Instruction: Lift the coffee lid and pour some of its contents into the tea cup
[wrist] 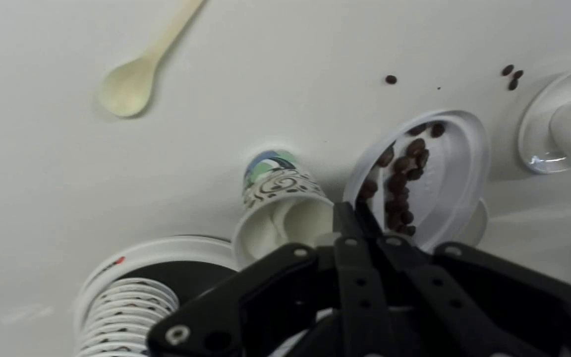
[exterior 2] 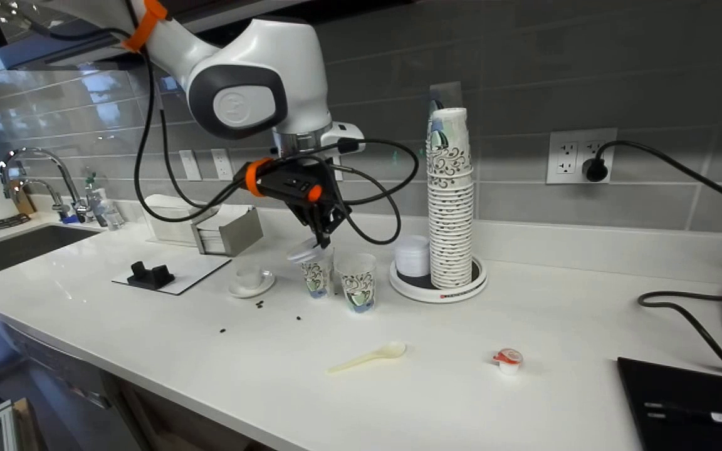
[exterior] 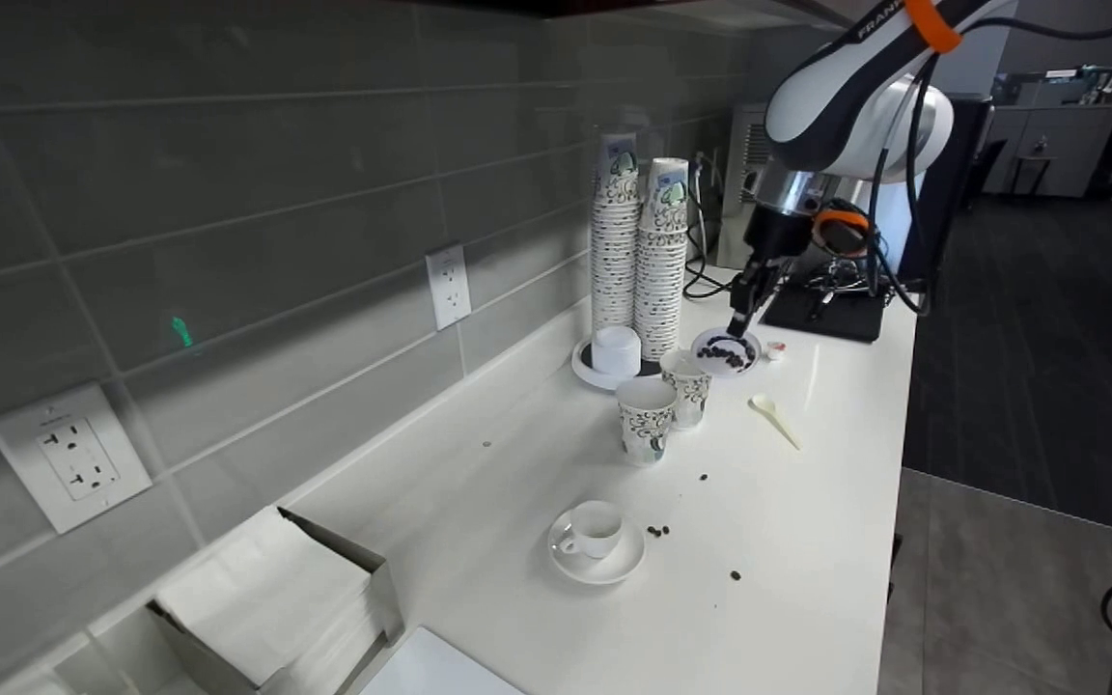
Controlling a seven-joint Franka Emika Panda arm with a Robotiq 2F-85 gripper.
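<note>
Coffee lid (wrist: 446, 178), a shallow, round white plastic cap, hangs tilted above the smooth white counter (exterior: 788, 627), near the low, glossy white tea cup (exterior: 599, 541) with round saucer (exterior: 604, 572). The jointed black gripper (wrist: 355, 207) pinches the lid's rim. Two scroll-printed paper cups (exterior 2: 358, 282) stand between tea cup and tall cup stacks (exterior: 614, 261); loose dark beans (wrist: 508, 70) lie near the tea cup. Dark-brown, oval coffee beans (wrist: 398, 181) cluster inside the lid.
</note>
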